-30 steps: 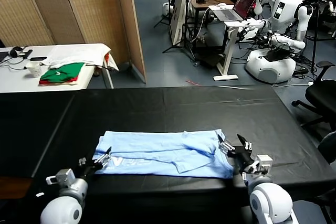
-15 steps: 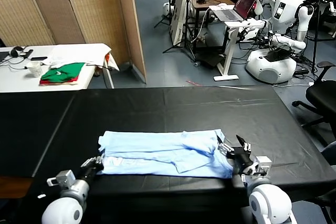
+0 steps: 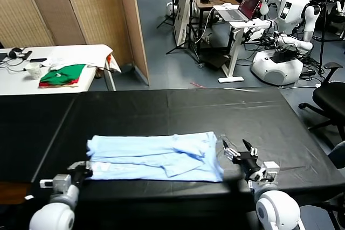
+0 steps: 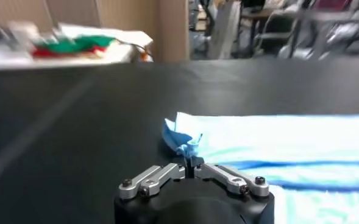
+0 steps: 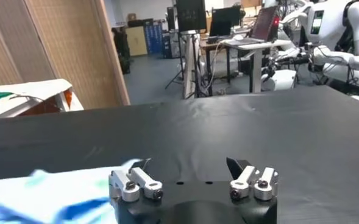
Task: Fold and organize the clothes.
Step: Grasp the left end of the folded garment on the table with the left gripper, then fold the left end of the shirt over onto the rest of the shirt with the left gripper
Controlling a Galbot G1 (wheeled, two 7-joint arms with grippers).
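Note:
The pale light-blue T-shirt (image 3: 153, 156) lies folded lengthwise in a long strip near the front of the black table (image 3: 178, 111). My left gripper (image 3: 85, 169) is shut on the shirt's left end; in the left wrist view (image 4: 189, 164) a bunched corner of blue fabric (image 4: 182, 137) is pinched between its fingers. My right gripper (image 3: 237, 153) is open and empty just past the shirt's right end; in the right wrist view (image 5: 191, 165) only the shirt's edge (image 5: 57, 192) shows beside one finger.
A white side table (image 3: 54, 65) at the back left holds green and red folded garments (image 3: 63, 75), a white cloth and a cup. A wooden partition stands behind it. Desks, a laptop and other robots stand beyond the table; an office chair is at right.
My left gripper has closed on the shirt's left end and drawn back to the left, dragging the whole shirt leftward. The shirt's right end has slid away from my open right gripper.

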